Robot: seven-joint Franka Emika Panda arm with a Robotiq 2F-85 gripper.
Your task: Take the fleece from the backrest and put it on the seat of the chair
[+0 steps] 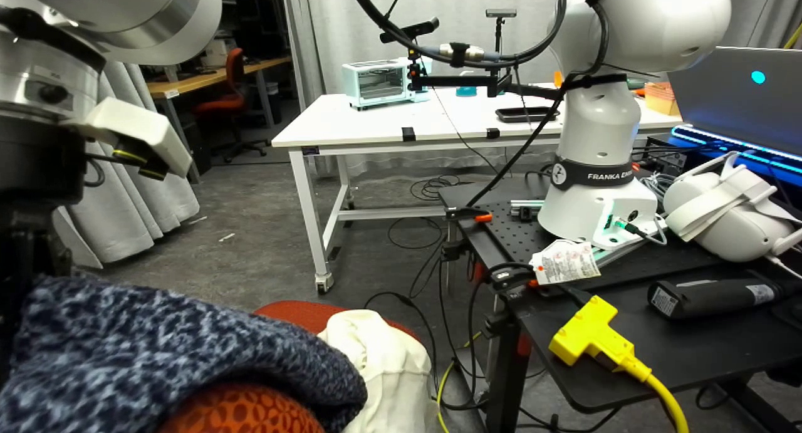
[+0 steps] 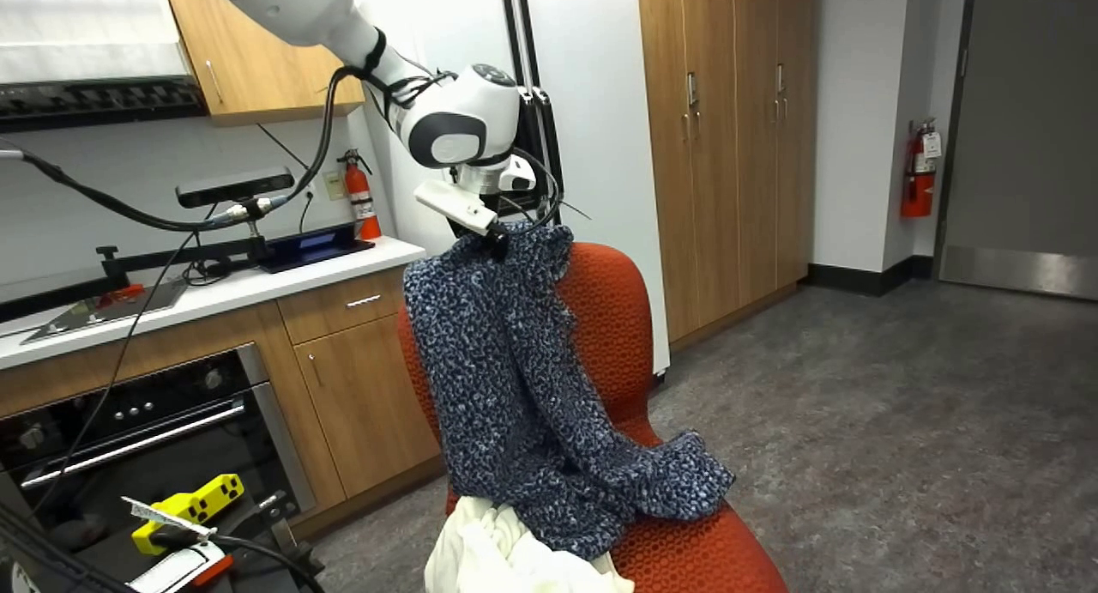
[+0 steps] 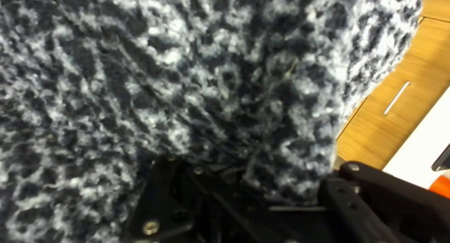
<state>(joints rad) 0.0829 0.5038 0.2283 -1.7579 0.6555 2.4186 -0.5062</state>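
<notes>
The navy, grey-speckled fleece (image 2: 480, 353) drapes over the top of the rust-orange backrest (image 2: 613, 318) and hangs down its front. Its lower end lies bunched on the seat of the chair (image 2: 703, 559). In an exterior view the fleece (image 1: 175, 345) also covers most of the backrest (image 1: 241, 411) from the side. My gripper (image 2: 510, 220) points down at the fleece's raised top edge. In the wrist view fleece fills most of the picture and bulges between the finger linkages of my gripper (image 3: 267, 179). The fingertips are buried in the fleece and hidden.
A cream cloth (image 2: 523, 550) lies at the seat's front corner. A black table (image 1: 626, 333) holding a yellow power splitter (image 1: 589, 333) stands near the chair. A white counter (image 2: 214, 284) and a tall white cabinet (image 2: 592, 147) are behind the chair.
</notes>
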